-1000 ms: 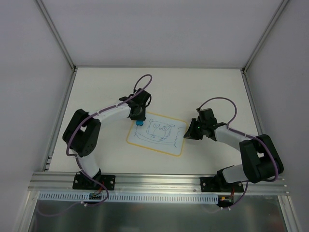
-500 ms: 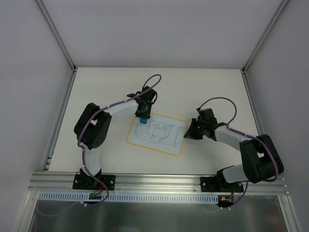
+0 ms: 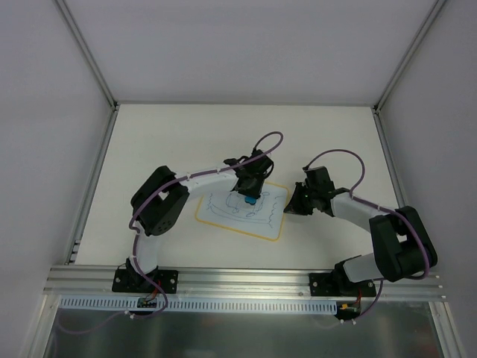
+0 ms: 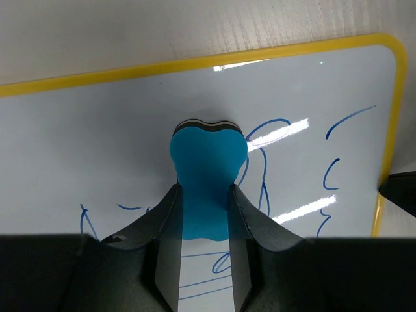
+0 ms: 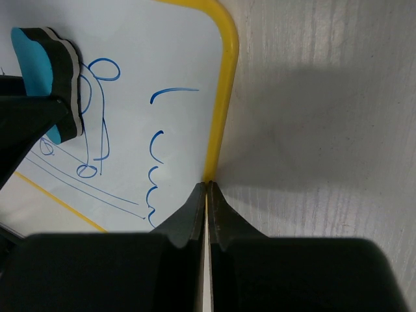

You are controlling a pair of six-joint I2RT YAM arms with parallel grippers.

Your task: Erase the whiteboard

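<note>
1. Two arms meet over the whiteboard (image 3: 220, 214), which lies flat mid-table, slightly skewed, nearer the arm bases than the back wall.
2. Left gripper (image 4: 205, 209): fingers part-open and clamped on the waist of the eraser (image 4: 208, 155), whose head is pressed to the board over the drawing.
3. Right gripper (image 5: 206, 194): fingers fully together with nothing between them, tips against the yellow rim (image 5: 225, 97) on the board's right edge, about midway along it.
4. Room: a wide strip of table (image 3: 179, 138) runs from the board's far edge to the back wall, with more on the left. The right edge is boxed in by the right arm.
5. Board: glossy white, rounded corners, glare streaks. Blue marker lines (image 5: 97, 110) are thin loops and curves on both sides of the eraser.
6. Eraser: blue foam, heart-like lobed head, with a dark and white layered pad.
7. Table: matte off-white with fine grain.
</note>
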